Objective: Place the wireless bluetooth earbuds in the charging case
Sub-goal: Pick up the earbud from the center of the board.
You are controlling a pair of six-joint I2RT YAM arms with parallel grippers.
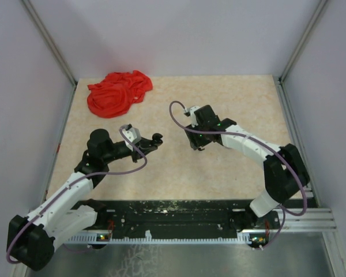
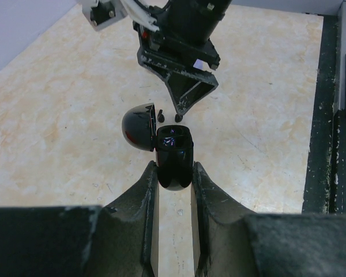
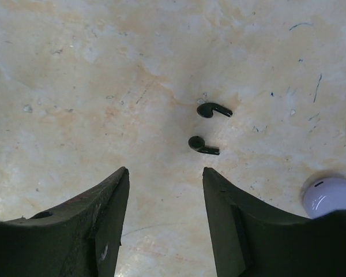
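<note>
With the left gripper [image 2: 174,167] clamping the open black charging case [image 2: 174,151], the empty, half-open right gripper [image 3: 165,171] hovers over two black earbuds [image 3: 203,145] on the table [image 3: 75,86]: next, grasp one.

Left gripper [image 2: 173,168] is out over the middle of the table [image 1: 230,98], and the charging case [image 2: 174,151] sits right between its fingers, touching both. Its lid [image 2: 139,127] is swung out to the left in that wrist view. Just beyond the case, two earbuds [image 3: 213,109] lie on the table side by side, near each other but apart. The right gripper [image 3: 164,173] comes in from the right and hangs over them, fingers parted, buds just ahead of the gap. A second case [image 3: 331,193] rests off to the buds' right in its wrist view. Far left corner of the table — a heap of cloth [image 1: 118,92].
</note>
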